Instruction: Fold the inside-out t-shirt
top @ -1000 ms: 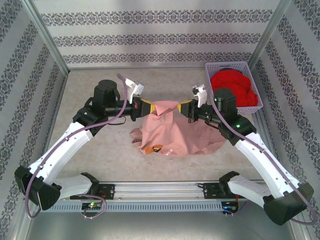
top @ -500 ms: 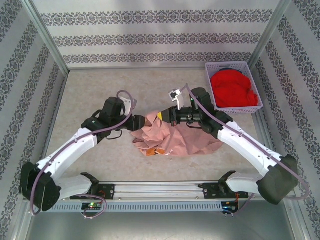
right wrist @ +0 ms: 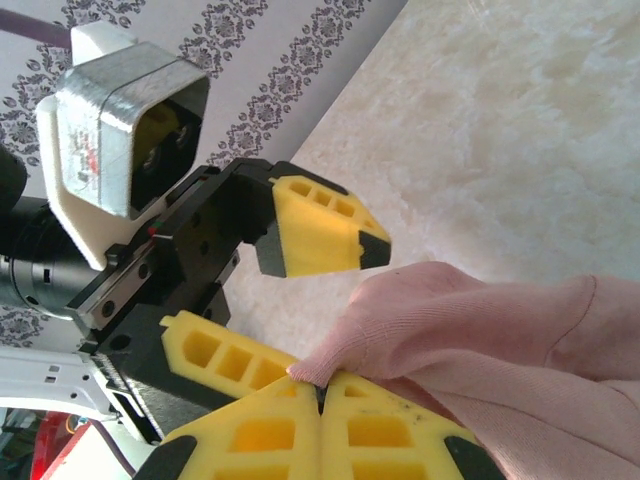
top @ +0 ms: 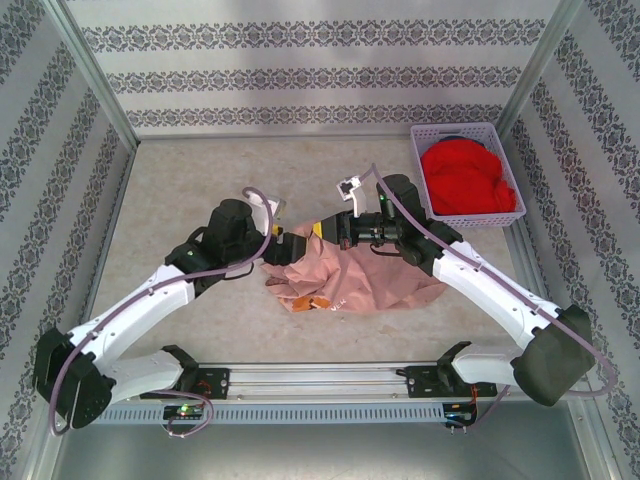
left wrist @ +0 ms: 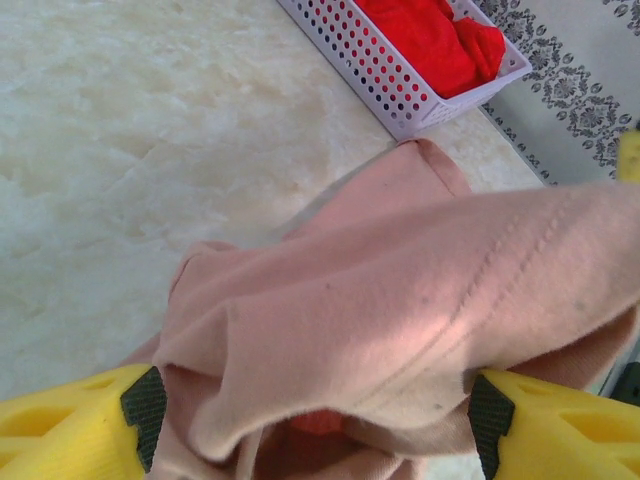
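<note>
The inside-out t-shirt (top: pixel 372 285) lies crumpled, salmon pink, on the table in front of both arms, with a small orange print near its front edge. My right gripper (top: pixel 322 232) is shut on a corner fold of the shirt (right wrist: pixel 520 330), its yellow fingers (right wrist: pixel 400 430) pressed together on the cloth. My left gripper (top: pixel 293 243) faces it tip to tip and stands open. In the left wrist view its fingers (left wrist: pixel 70 425) are wide apart, with a loose fold of the shirt (left wrist: pixel 400 290) draped between them.
A lilac perforated basket (top: pixel 438 135) holding a bright red garment (top: pixel 465 178) stands at the back right, near the right wall. Patterned walls close in the table on three sides. The arms' base rail runs along the near edge.
Both grippers came together from a raised, spread hold. The left gripper then opened and let go of the shirt. The right gripper kept its grip.
</note>
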